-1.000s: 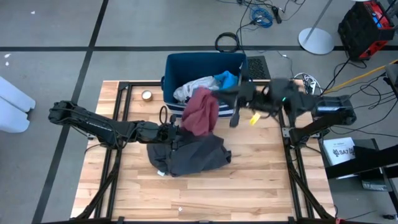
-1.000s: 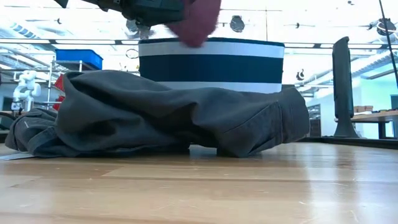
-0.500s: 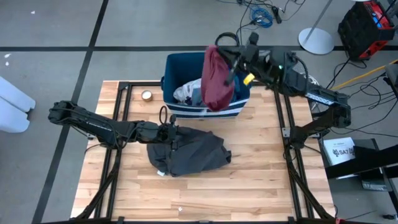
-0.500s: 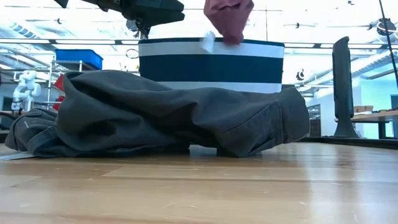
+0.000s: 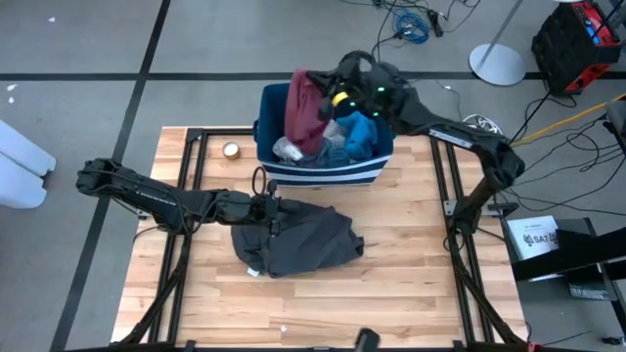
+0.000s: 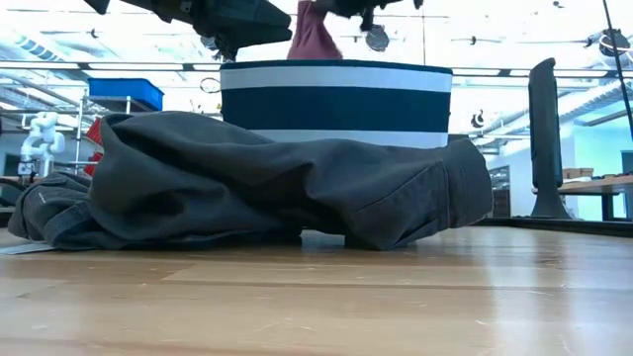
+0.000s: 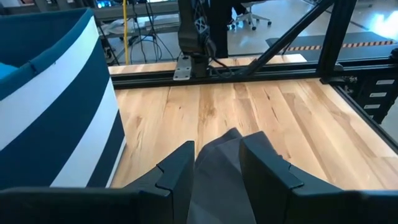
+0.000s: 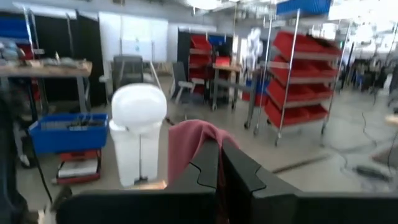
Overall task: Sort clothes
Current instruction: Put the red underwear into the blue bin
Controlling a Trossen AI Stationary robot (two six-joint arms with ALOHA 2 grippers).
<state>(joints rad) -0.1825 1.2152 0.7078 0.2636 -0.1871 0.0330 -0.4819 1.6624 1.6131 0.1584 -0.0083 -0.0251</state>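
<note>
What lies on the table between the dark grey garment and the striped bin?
Only bare wood: the high view shows a strip of table between the dark grey garment and the bin.

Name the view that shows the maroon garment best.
The high view: the maroon garment hangs over the bin from the shut right end effector. The low view shows only a piece above the rim; the right wrist view shows a fold; the left wrist view shows none.

Maroon garment [image 5: 305, 108] is hanging bunched over the bin's left portion; bright blue piece [image 5: 360, 132] and white piece [image 5: 287, 149] are lying inside; large dark grey garment [image 5: 298, 244] is lying crumpled on the tabletop.
</note>
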